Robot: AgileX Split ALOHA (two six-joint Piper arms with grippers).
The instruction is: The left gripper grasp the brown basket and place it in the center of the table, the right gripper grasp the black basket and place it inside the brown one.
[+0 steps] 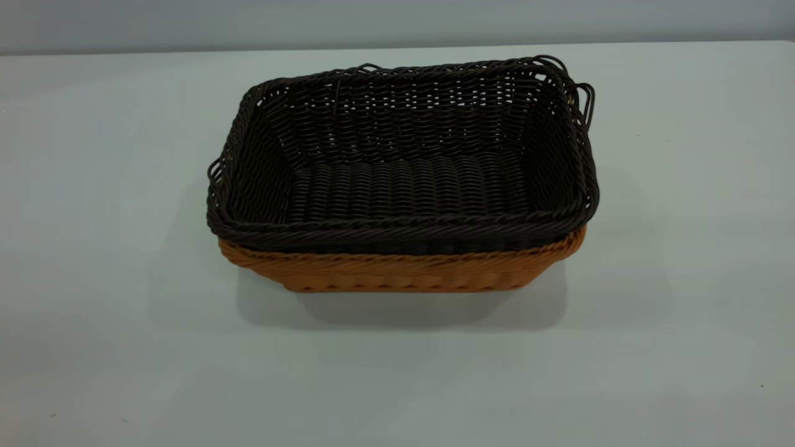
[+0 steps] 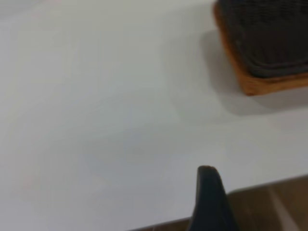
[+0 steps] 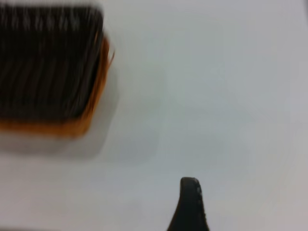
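Exterior view: the black basket (image 1: 404, 161) sits nested inside the brown basket (image 1: 397, 270) near the middle of the table (image 1: 93, 248), its rim clearly above the brown one. Both look like light, stiff wicker with rough, grippy weave; the braided rim or the loop handles at the short ends seem the best holds. Neither arm appears here.

Left wrist view: the left gripper (image 2: 209, 199) shows one dark fingertip over bare table, well apart from the baskets; whether it is open I cannot tell.

Right wrist view: the right gripper (image 3: 190, 204) likewise shows one fingertip, clear of the baskets, its state unreadable.
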